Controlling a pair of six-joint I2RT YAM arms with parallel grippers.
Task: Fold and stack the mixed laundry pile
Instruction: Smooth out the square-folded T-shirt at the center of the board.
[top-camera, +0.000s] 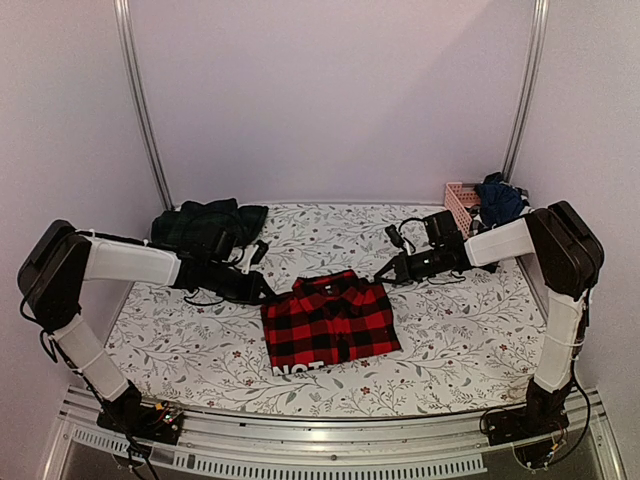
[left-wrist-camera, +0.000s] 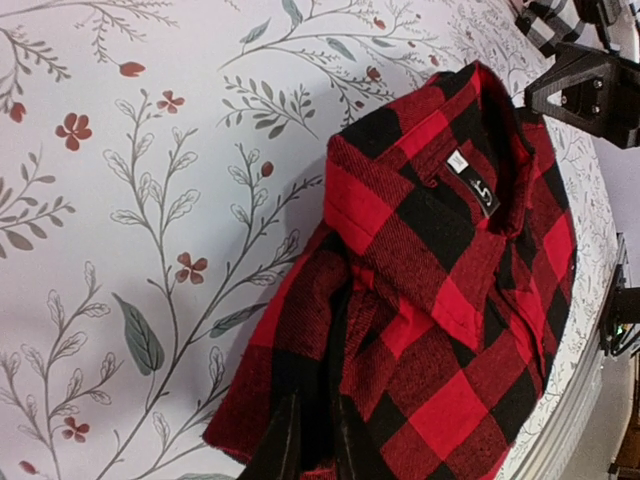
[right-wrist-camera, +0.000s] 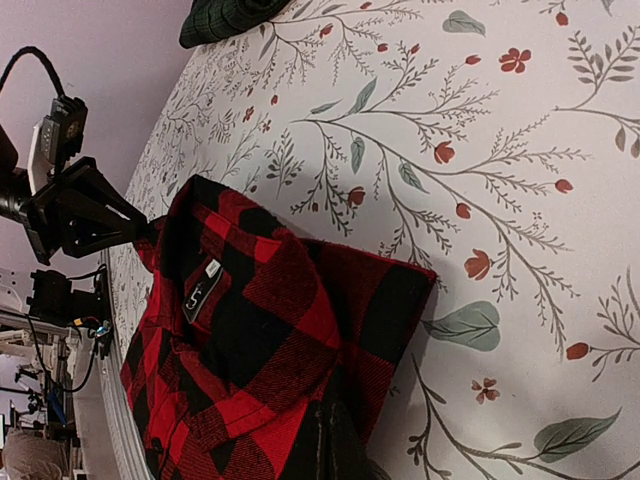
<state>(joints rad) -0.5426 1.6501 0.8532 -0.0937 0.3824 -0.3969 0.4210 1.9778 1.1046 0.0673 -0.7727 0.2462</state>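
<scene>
The red-and-black checked flannel shirt (top-camera: 330, 320) lies folded in the middle of the table, collar and label (left-wrist-camera: 472, 185) toward the back. My left gripper (top-camera: 268, 290) is at its back left corner. In the left wrist view its fingers (left-wrist-camera: 318, 405) are slightly open on a raised fold of the shirt (left-wrist-camera: 440, 300). At the back right corner is my right gripper (top-camera: 385, 272). In the right wrist view it (right-wrist-camera: 335, 415) is shut, tips on the shirt's edge (right-wrist-camera: 400, 320); whether it pinches cloth does not show. A dark green tartan piece (top-camera: 208, 225) lies at the back left.
A pink slatted basket (top-camera: 460, 203) stands at the back right with dark navy clothes (top-camera: 500, 198) in it. The white leaf-patterned cloth (top-camera: 450, 340) covers the table. A metal rail (top-camera: 330, 440) runs along the near edge. Upright posts (top-camera: 145, 110) stand at the back corners.
</scene>
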